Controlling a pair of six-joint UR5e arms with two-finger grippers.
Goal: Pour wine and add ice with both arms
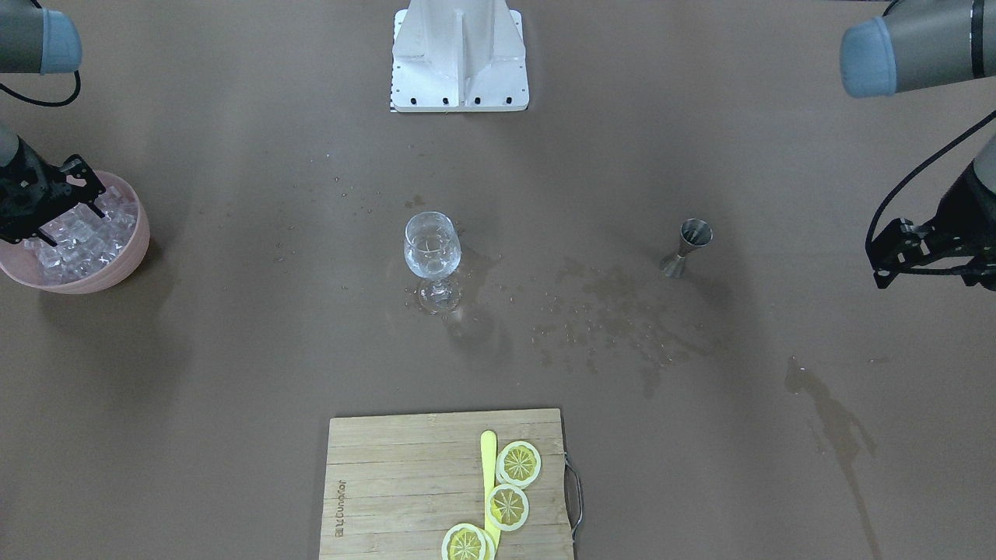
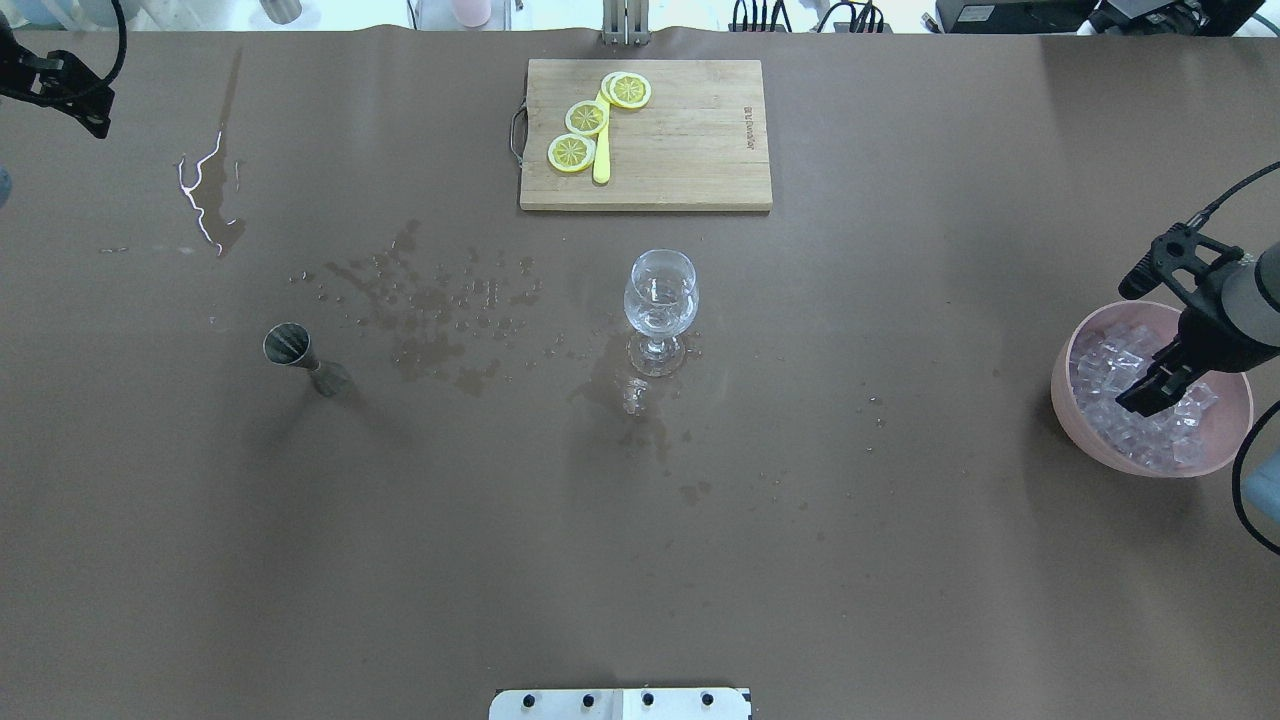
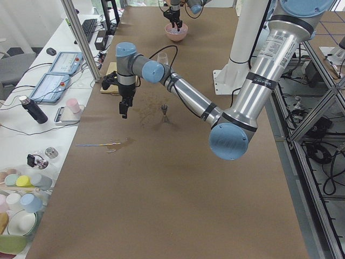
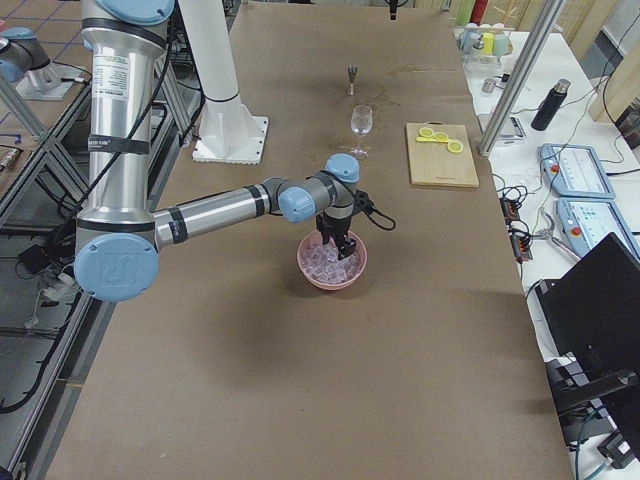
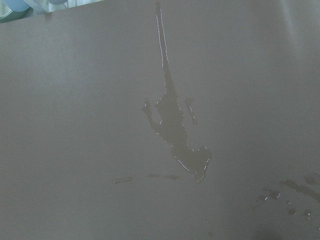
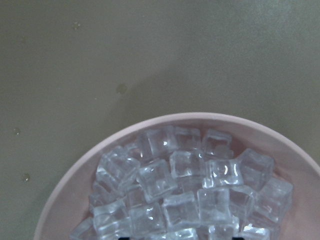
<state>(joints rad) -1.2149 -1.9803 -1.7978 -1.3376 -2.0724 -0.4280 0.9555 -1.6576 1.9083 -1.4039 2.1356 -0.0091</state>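
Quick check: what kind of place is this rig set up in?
Probably a robotics lab staged as a bar: white robot base, teach pendants on a side bench, and a glass, jigger and ice bowl on the table.

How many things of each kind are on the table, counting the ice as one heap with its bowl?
Stemmed glass: 1
Metal jigger: 1
Pink bowl, filled with ice: 1
Cutting board: 1
Yellow knife: 1
Lemon slices: 3 clearly seen; a fourth may hide under one
Total: 8
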